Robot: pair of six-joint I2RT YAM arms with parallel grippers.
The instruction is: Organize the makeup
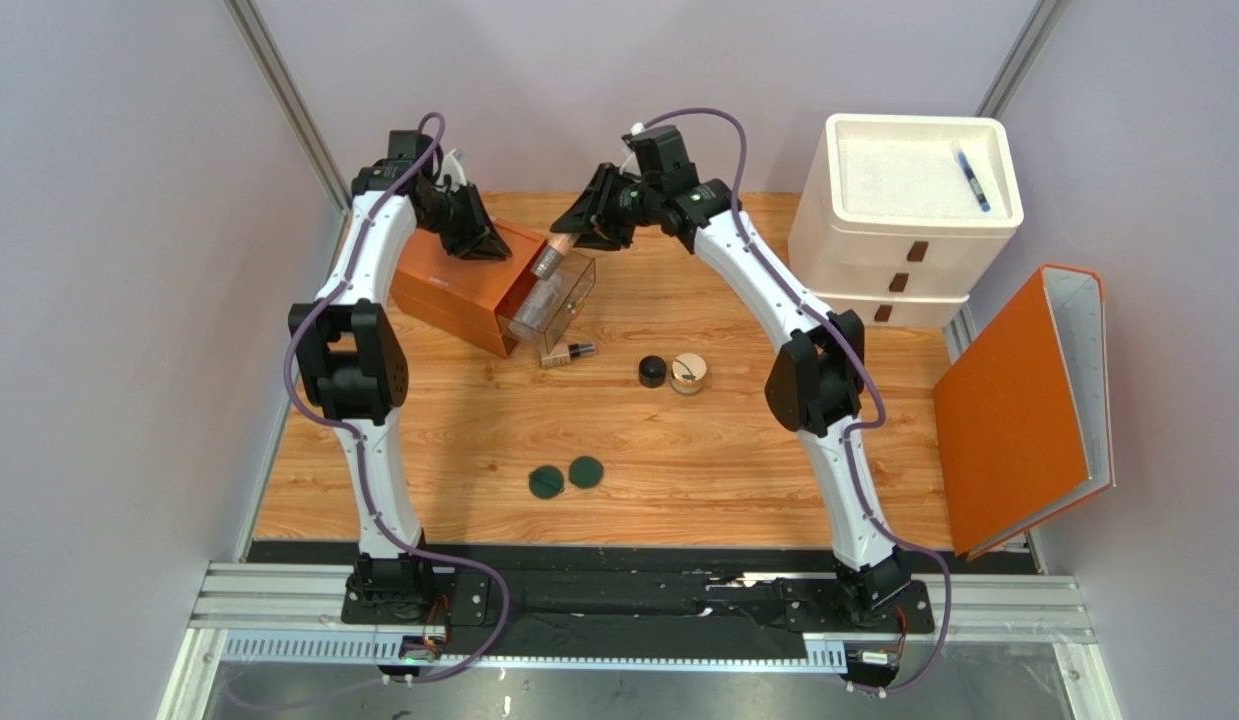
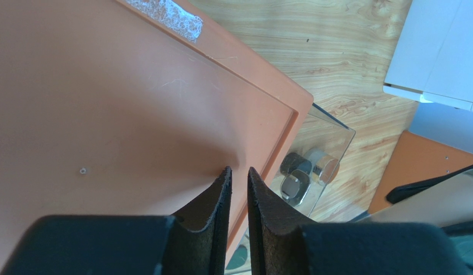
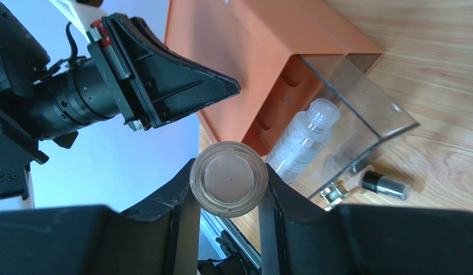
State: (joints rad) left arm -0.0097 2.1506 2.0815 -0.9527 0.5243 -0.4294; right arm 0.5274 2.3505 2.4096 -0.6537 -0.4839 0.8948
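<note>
Grasping a beige bottle (image 3: 227, 186), the right gripper (image 3: 227, 197) hovers over the clear drawer (image 3: 359, 117); the left gripper (image 2: 239, 197) is nearly clenched.

Wood-grain bench (image 1: 700, 450) enclosed by pale lilac walls (image 1: 114, 300), white drawer unit (image 1: 903, 225) at 2 o'clock, orange binder (image 1: 1023, 405) at 3 o'clock, even light.

left arm (image 1: 373, 270): white curved link shells with chunky black joint housings, looking pretty clean
right arm (image 1: 798, 323): same deal, white shells and black joints
cables: purple-grey cable (image 1: 302, 393) looping along each arm from base to wrist
bases: black mounting plates (image 1: 415, 597) sitting on a silver slotted aluminium rail (image 1: 640, 608)
left gripper (image 2: 238, 175): two black tapered fingers, inner faces looking scuffed and brownish
right gripper (image 3: 227, 186): black wedge-shaped fingers with worn grey edges
wrist hardware: black ribbed cylinder body (image 3: 78, 97), small red tab, a silver screw showing
</note>
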